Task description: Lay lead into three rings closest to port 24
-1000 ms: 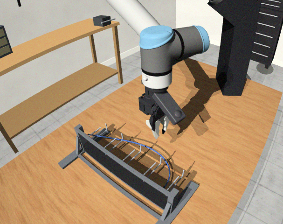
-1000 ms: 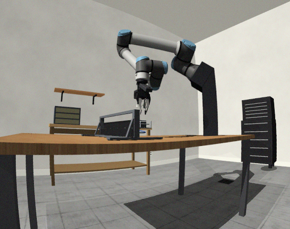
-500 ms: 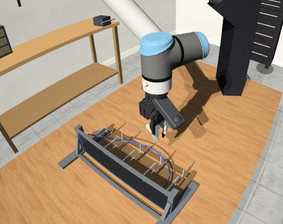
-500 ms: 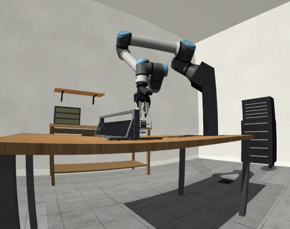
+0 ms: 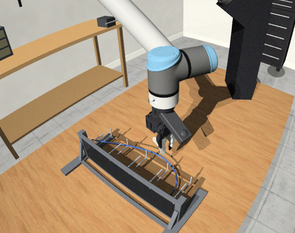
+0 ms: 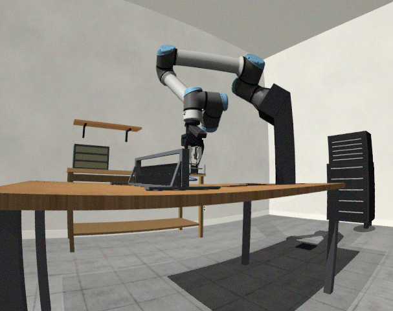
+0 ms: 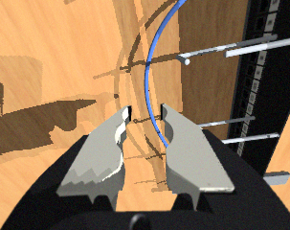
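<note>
With its fingers standing slightly apart and empty, the gripper [image 5: 165,149] [image 6: 196,167] [image 7: 145,105] is hovering above the cable [image 5: 158,155] [image 6: 192,179] [image 7: 147,81], which is bowing out beside the rings [image 5: 146,154] [image 6: 204,168] [image 7: 184,59], and is needing careful centring before descending.

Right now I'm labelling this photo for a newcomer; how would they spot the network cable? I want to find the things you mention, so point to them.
On the wooden table, find the long grey rack [image 5: 142,173] [image 6: 158,172]. Along its side with the steel rings bows the lead [image 5: 164,158] [image 7: 147,79], the only thin blue curve among straight, silvery rods.
</note>
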Available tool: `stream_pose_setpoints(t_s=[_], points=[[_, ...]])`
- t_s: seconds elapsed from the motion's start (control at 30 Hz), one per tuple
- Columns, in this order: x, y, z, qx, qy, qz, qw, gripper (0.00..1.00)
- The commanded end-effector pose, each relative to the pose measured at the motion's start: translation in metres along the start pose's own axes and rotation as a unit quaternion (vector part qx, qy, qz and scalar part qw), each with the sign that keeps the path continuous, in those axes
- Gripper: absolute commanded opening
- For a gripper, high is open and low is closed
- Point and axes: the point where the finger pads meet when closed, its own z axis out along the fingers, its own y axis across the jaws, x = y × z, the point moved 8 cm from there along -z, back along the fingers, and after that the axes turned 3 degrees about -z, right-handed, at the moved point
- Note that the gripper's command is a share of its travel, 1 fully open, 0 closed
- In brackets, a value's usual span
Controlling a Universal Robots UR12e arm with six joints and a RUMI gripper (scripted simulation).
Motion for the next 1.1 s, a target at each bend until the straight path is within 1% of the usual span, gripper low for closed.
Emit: stream_pose_setpoints(t_s=[0.0,0.23,0.43,1.07], points=[[0.0,0.001,0.01,-0.001,0.0,0.0,1.0,0.2],[0.0,0.001,0.026,-0.001,0.0,0.0,1.0,0.2],[0.0,0.001,0.035,-0.001,0.0,0.0,1.0,0.2],[0.0,0.001,0.039,-0.001,0.0,0.0,1.0,0.2]])
